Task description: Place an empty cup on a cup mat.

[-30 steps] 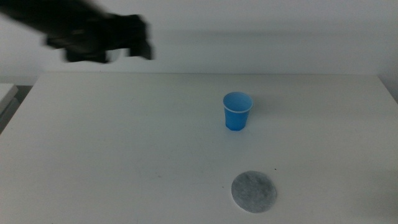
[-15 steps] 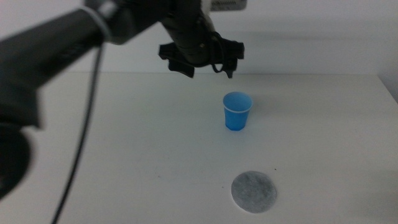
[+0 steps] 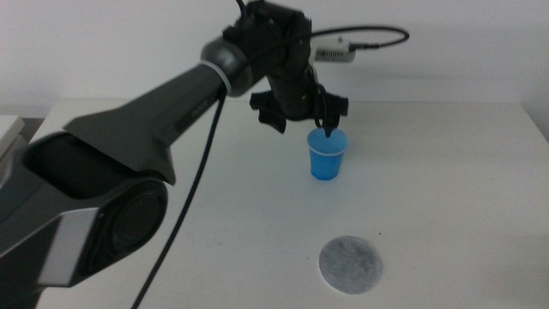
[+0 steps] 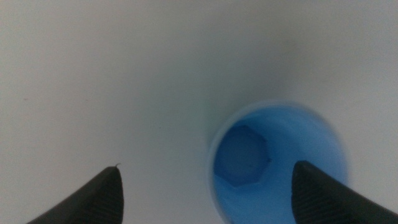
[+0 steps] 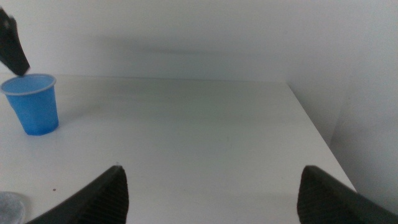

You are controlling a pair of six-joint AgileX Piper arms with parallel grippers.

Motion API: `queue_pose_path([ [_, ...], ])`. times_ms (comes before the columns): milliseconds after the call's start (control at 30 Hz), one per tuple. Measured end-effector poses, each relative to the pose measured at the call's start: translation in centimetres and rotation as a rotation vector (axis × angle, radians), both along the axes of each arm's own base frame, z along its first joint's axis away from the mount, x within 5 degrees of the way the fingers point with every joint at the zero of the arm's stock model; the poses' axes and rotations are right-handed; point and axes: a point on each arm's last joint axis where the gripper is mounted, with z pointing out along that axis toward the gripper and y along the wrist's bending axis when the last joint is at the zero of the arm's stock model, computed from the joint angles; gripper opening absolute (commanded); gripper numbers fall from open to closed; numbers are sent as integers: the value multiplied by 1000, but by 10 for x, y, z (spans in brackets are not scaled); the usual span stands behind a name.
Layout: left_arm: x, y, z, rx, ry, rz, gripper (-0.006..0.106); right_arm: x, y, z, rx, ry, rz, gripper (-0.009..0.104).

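Note:
The blue cup (image 3: 327,154) stands upright and empty on the white table. The grey round cup mat (image 3: 350,263) lies flat nearer the front, apart from the cup. My left gripper (image 3: 304,127) hangs open just above the cup's rim, a little to its left. In the left wrist view the cup (image 4: 273,163) shows from above, with one jaw over its mouth and the other outside its wall; this gripper (image 4: 208,190) holds nothing. My right gripper (image 5: 211,199) waits open and empty, out of the middle view. Its wrist view shows the cup (image 5: 31,102) and a sliver of the mat (image 5: 9,203).
The left arm (image 3: 163,94) stretches across the table's left half, with a cable and a small white box (image 3: 334,53) above it. The table's right edge (image 5: 311,124) drops off beside a wall. A white object (image 3: 9,129) sits at the far left.
My left arm has swung in from the back left to the right and come down, so its open gripper now hangs over the cup. The cup and mat have not moved.

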Motion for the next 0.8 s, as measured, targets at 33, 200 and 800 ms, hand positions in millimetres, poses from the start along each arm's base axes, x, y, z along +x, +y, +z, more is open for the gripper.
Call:
queue_pose_path([
  [33, 1, -1, -5, 4, 6, 0, 90, 0, 0, 0, 0, 0, 0, 93],
  [200, 7, -5, -24, 3, 4, -1, 89, 0, 0, 0, 0, 0, 0, 93],
  [800, 9, -7, -38, -61, 68, -21, -2, 0, 0, 0, 0, 0, 0, 93],
])
